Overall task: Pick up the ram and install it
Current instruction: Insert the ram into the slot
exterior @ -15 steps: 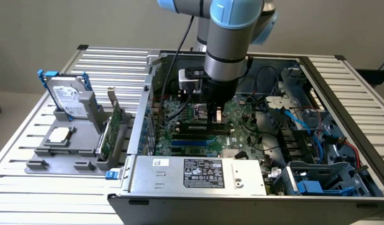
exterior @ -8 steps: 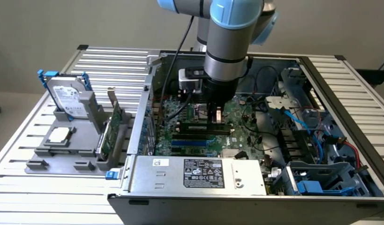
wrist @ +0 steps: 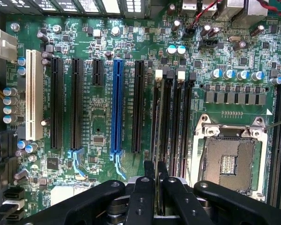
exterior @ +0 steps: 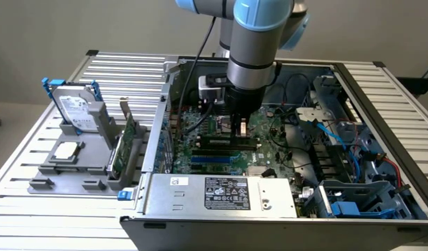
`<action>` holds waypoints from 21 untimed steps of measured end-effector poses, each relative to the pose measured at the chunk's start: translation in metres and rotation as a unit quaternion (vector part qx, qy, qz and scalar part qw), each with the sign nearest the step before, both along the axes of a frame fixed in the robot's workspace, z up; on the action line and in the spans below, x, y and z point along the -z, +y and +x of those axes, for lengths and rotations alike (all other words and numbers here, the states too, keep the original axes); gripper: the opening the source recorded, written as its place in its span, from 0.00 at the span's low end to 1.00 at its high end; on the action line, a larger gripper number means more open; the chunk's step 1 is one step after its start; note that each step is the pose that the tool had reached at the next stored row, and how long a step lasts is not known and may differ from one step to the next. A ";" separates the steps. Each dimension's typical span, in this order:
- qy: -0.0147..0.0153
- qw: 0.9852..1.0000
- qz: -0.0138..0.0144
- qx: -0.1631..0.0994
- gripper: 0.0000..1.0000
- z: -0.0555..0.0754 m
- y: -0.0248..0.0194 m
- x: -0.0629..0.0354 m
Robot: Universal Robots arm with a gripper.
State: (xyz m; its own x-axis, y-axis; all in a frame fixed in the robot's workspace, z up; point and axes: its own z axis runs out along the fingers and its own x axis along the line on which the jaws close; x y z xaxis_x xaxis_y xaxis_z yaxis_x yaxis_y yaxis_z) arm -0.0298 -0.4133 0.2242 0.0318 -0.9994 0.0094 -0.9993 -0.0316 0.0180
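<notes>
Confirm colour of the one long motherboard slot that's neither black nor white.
Blue. The slot shows best in the wrist view, standing among black slots.

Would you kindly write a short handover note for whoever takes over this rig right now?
Gripper: jaws shut on the ram, which is held edge-on.
Position: the arm is down inside the open computer case, with the ram at the black memory slots beside the empty CPU socket.
Done: the ram is picked up and lined up along the slots.
Left: installing it. The views do not show whether the ram is already pushed into a slot, so check that before releasing.
</notes>
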 end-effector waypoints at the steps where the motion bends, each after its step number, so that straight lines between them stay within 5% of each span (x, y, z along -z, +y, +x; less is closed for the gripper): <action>1: 0.000 1.000 0.000 0.000 0.14 0.000 0.0000 -0.0004; 21: 0.000 1.000 0.000 -0.007 0.14 0.000 0.0002 0.0006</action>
State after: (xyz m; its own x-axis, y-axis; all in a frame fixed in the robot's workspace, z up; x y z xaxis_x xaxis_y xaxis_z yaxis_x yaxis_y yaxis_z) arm -0.0298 -0.4130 0.2236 0.0451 -0.9989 0.0097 -0.9988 -0.0449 0.0179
